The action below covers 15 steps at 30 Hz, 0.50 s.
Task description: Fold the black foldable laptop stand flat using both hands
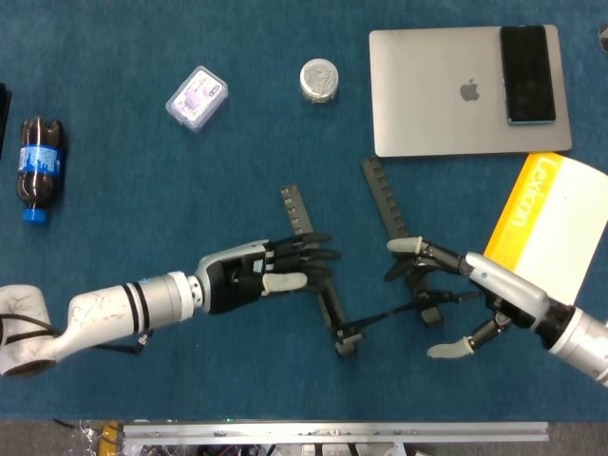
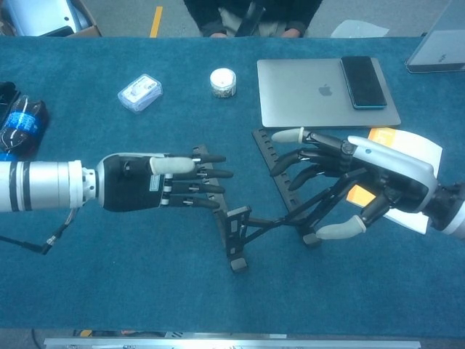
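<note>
Both hands, left hand and right hand, flank the laptop stand

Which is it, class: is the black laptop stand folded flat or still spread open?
Spread open. The laptop stand has two notched bars set apart on the table, joined by crossing struts near the front.

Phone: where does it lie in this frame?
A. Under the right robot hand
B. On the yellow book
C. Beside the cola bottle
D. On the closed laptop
D: the phone lies flat on the closed silver laptop, at its right end, above the yellow book.
</note>
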Motion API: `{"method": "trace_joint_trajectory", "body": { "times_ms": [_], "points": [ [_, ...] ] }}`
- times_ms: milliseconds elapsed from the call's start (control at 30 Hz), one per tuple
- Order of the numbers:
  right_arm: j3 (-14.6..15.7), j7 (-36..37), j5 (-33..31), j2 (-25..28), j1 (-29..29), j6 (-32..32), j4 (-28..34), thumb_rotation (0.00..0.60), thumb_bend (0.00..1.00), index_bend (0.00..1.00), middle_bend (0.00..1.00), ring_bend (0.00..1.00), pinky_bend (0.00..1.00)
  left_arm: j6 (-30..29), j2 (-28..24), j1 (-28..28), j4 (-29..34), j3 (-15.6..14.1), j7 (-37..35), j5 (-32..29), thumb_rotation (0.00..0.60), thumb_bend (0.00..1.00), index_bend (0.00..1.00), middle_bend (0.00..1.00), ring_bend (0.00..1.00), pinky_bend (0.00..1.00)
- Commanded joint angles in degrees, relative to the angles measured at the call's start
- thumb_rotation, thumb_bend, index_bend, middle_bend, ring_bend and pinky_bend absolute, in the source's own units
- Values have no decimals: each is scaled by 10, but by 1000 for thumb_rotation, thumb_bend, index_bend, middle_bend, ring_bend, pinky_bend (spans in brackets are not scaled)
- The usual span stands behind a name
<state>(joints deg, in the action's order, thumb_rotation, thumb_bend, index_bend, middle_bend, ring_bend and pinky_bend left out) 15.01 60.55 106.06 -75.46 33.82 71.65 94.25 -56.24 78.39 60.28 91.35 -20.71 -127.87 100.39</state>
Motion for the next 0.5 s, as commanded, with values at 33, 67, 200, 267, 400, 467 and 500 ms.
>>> {"method": "trace_joint_trajectory", "body": {
  "times_ms": [33, 67, 200, 267, 400, 467, 500],
  "points": [
    [-1, 0, -2, -1, -1, 0, -1, 600, 44, 106, 291, 122, 279, -1, -1, 0, 8, 7, -3, -6, 535, 257, 0, 70, 77, 110],
    [-1, 0, -3, -1, -1, 0, -2, 600, 44, 106, 291, 122, 279, -2, 0, -1, 11, 8, -7, -7, 535, 257, 0, 70, 76, 110],
    [-3, 0, -6, -2, 0, -1, -3, 600, 44, 106, 290, 122, 280, -8, 10, -1, 15, 13, -28, 0, 532, 256, 0, 70, 75, 110],
    [-4, 0, -6, -2, 0, -1, -3, 600, 44, 106, 291, 122, 279, -8, 16, -1, 15, 14, -35, 0, 533, 256, 0, 70, 73, 110],
    [-4, -1, -8, -1, -2, 0, -4, 600, 45, 106, 291, 122, 279, -6, 26, -2, 14, 17, -46, -2, 530, 257, 0, 70, 70, 110],
    [-3, -2, -8, -1, -3, 1, -4, 600, 45, 106, 291, 122, 279, -6, 30, -4, 14, 18, -49, -2, 531, 257, 0, 71, 69, 110],
    [-3, -2, -8, -1, -3, 1, -4, 600, 45, 106, 291, 122, 279, -6, 31, -4, 14, 18, -50, -2, 532, 257, 0, 70, 69, 110]
  ]
}}
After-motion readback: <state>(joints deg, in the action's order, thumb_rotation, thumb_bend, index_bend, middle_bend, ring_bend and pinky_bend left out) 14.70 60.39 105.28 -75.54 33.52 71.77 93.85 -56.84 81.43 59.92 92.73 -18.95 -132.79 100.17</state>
